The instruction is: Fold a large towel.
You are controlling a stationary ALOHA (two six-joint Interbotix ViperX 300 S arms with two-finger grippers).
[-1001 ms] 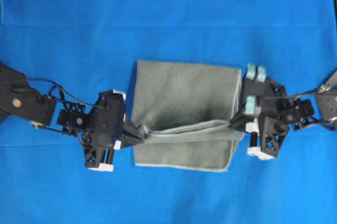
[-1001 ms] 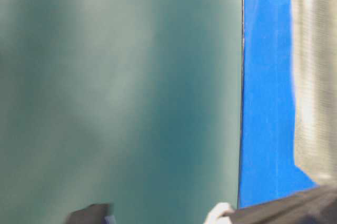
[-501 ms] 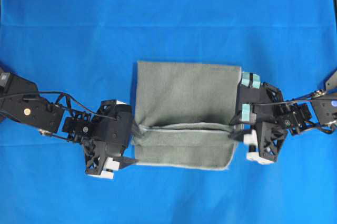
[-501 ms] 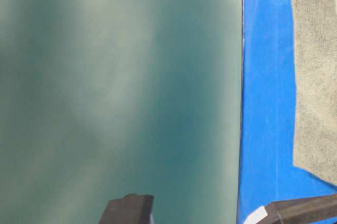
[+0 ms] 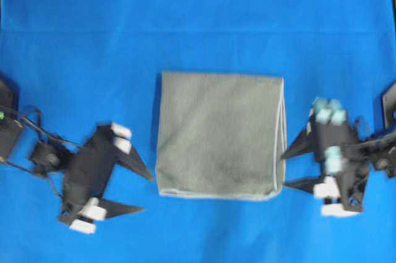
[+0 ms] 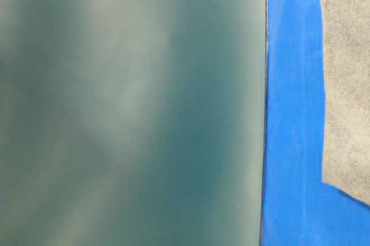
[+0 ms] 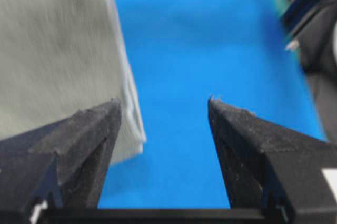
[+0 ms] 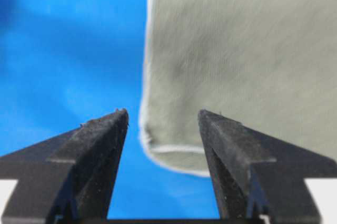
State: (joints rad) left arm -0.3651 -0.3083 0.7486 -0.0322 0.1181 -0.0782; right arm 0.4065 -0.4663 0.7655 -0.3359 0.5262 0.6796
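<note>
Left wrist view, nearest the lens: the two black fingers of the left gripper [image 7: 164, 110] stand wide apart with nothing between them; the bright blue sheet [image 7: 210, 50] and a corner of the towel show in the gap. Just beyond the left-hand finger lies a rounded corner of the towel [image 7: 52, 60], its pale hem running up the frame. The gripper does not touch the cloth.

Right wrist view, nearest the lens: the right gripper [image 8: 163, 116] likewise has its fingers spread wide and holds nothing. Beyond and between the fingertips lies a rounded, pale-hemmed corner of the towel, with layered edges visible along its left side. Blue sheet fills the rest.

Overhead view: the grey-green towel [image 5: 218, 136] lies flat as a folded, roughly square rectangle at the middle of the blue sheet [image 5: 198, 15]. Stacked hems show along its right edge. The left gripper [image 5: 145, 192] sits near the towel's lower left corner, clear of it. The right gripper [image 5: 286, 169] sits just beside the lower part of the towel's right edge; whether a fingertip touches the hem cannot be told. Both arms are motion-blurred.

Table-level view: a blurred grey-green surface [image 6: 127, 107] fills most of the frame; to its right run a strip of blue sheet and an edge of towel [image 6: 347, 72].
</note>
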